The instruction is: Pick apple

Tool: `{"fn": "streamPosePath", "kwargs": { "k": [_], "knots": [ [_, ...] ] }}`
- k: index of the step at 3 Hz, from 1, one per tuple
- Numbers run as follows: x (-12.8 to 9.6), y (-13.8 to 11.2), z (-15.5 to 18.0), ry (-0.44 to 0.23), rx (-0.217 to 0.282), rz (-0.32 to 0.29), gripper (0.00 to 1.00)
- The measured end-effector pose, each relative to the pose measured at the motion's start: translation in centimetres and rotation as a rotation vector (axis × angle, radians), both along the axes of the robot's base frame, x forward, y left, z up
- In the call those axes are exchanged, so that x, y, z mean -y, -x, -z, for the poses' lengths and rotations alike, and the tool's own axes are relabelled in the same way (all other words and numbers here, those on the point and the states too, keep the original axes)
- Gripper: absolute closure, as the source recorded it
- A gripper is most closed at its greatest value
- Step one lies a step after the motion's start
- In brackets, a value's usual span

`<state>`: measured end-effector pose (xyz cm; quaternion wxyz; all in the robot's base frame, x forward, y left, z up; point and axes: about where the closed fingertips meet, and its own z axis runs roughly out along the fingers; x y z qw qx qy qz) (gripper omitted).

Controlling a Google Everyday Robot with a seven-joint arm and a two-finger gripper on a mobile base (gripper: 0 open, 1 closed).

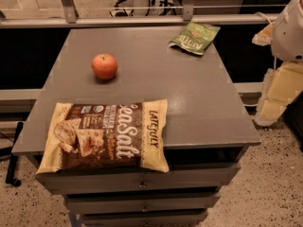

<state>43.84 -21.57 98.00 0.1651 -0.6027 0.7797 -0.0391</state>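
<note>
The apple (pixel 104 66) is small, round and orange-red. It stands on the grey table top (pixel 199 98), left of the middle and towards the back. My arm (pixel 289 28) hangs at the right edge of the view, beyond the table's right side. My gripper (pixel 271 107) is the pale, blocky part at its lower end. It is off the table, above and beside the middle of its right edge and far from the apple. Nothing shows in it.
A large brown and cream chip bag (pixel 106 136) lies flat at the front left, overhanging the front edge. A small green bag (pixel 195 37) lies at the back right corner. Drawers (pixel 142 186) sit under the top. A metal rail (pixel 142 20) runs behind.
</note>
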Motion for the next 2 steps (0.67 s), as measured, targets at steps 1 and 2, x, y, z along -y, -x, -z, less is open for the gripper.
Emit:
{"fn": "streamPosePath", "kwargs": {
  "k": [1, 2],
  "knots": [
    [0.0, 0.0, 0.0, 0.000, 0.000, 0.000, 0.00],
    [-2.2, -1.8, 0.5, -0.055, 0.034, -0.041, 0.00]
  ]
}}
